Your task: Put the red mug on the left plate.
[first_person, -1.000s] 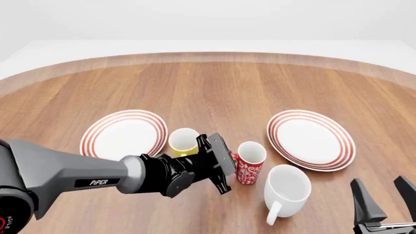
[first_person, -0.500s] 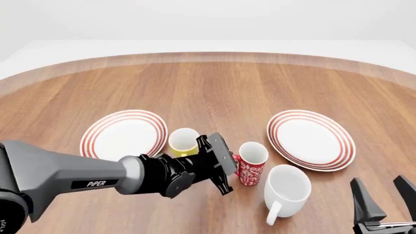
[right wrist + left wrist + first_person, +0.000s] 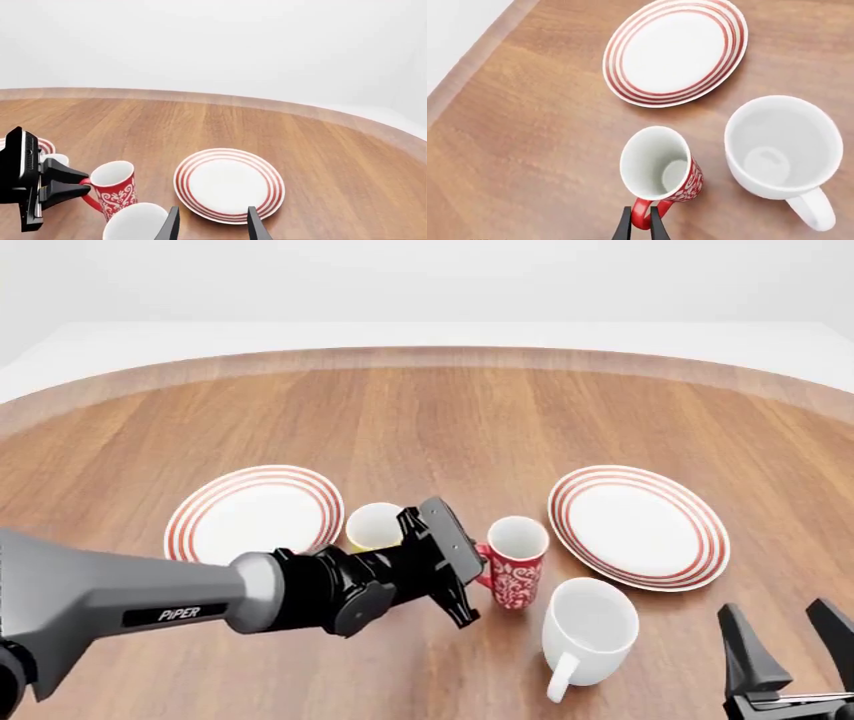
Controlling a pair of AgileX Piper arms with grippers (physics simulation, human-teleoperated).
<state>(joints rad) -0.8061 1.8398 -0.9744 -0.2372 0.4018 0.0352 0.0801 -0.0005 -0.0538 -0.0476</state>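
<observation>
The red mug (image 3: 517, 565) with its white floral pattern stands near the table's middle, between the yellow mug and the right plate. My left gripper (image 3: 479, 566) is shut on its red handle (image 3: 642, 216), and both thin fingers pinch that handle in the left wrist view. The mug (image 3: 662, 164) shows its white inside; in the right wrist view the mug (image 3: 115, 191) looks slightly tilted. The left plate (image 3: 254, 516), white with red rings, lies to the left, beyond the yellow mug. My right gripper (image 3: 794, 652) hangs open at the near right, holding nothing.
A yellow mug (image 3: 375, 525) sits between the left plate and the red mug, right behind my left arm. A larger white mug (image 3: 587, 628) stands close to the red mug's near right. The right plate (image 3: 641, 526) lies further right.
The left gripper and the red mug have shifted slightly up and away in the front view, the mug rising a little. The right gripper has not moved.
</observation>
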